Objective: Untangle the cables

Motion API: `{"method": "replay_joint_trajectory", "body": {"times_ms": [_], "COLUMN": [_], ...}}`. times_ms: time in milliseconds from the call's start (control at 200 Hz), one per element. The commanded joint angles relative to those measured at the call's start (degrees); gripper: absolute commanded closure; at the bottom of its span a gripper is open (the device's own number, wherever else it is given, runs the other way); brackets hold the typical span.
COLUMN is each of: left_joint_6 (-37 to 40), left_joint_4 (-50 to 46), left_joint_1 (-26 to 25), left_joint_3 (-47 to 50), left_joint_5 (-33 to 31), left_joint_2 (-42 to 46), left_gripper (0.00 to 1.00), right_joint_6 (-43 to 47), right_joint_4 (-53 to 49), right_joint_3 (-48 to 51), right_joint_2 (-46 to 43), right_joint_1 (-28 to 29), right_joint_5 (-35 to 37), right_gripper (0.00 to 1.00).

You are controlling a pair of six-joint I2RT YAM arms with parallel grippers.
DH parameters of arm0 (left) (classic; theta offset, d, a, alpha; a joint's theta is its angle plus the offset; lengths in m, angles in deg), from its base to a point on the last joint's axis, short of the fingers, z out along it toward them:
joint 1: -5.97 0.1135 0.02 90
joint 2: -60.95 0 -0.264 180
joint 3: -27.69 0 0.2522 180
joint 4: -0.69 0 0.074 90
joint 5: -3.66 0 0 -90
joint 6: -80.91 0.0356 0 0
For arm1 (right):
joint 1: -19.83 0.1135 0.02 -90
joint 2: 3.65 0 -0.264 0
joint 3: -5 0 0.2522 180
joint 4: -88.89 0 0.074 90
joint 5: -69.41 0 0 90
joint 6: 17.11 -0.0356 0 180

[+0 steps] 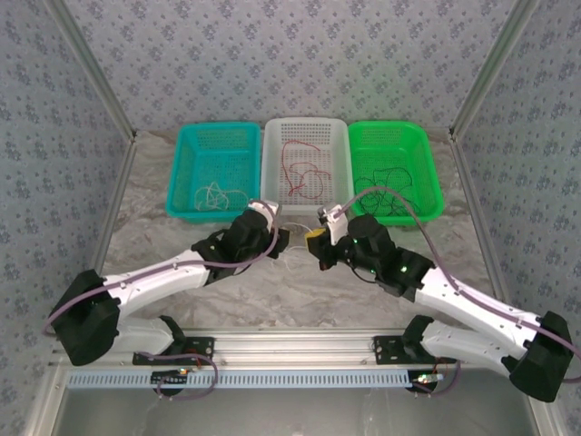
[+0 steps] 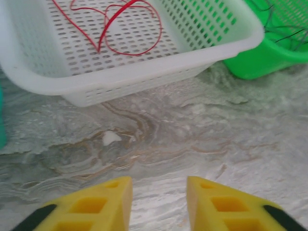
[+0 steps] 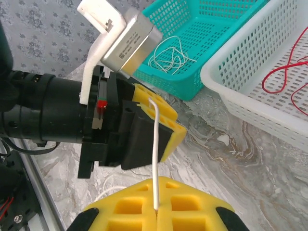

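The right gripper (image 3: 156, 211) squeezes the thin white bendy cable (image 3: 154, 154) tight. It runs up from those fingers to the left gripper (image 2: 159, 195), whose fingers stand apart, likely since they have let the cable go.

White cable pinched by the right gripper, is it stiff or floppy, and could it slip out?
Probably floppy and light: the white cable is very thin and looks straight only over the short stretch rising from the right gripper. It might slip under a pull, since the shut jaws pinch only that thin strand.
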Motion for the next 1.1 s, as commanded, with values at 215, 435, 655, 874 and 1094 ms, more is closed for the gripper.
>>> {"method": "replay_joint_trajectory", "body": {"times_ms": [215, 435, 655, 874, 1094], "left_joint_6": [3.3, 2.9, 3.9, 1.9, -7.3], "left_joint_4": [-5.2, -6.8, -4.5, -2.0, 3.8], "left_joint_1": [0.0, 0.5, 0.5, 0.5, 0.5], "left_joint_3": [2.8, 6.3, 6.5, 6.7, 8.6], "left_joint_5": [-11.2, -12.9, -9.6, -4.8, 7.8], "left_joint_2": [6.8, 12.0, 16.6, 18.6, 17.8], "left_gripper": [0.75, 0.81, 0.88, 0.75, 0.38], "right_joint_6": [1.0, 0.0, -1.2, -1.5, -0.9], "right_joint_4": [-15.0, -17.4, -14.8, -11.2, -7.1], "right_joint_3": [-0.2, 1.4, 2.6, 2.7, 3.9], "right_joint_2": [-7.8, -11.4, -8.3, -5.1, -5.7], "right_joint_1": [-1.4, -2.9, -3.3, -3.3, -2.7], "right_joint_5": [9.0, 8.7, 5.9, 5.2, 5.9], "right_gripper": [0.97, 0.96, 0.95, 0.95, 0.95]}}
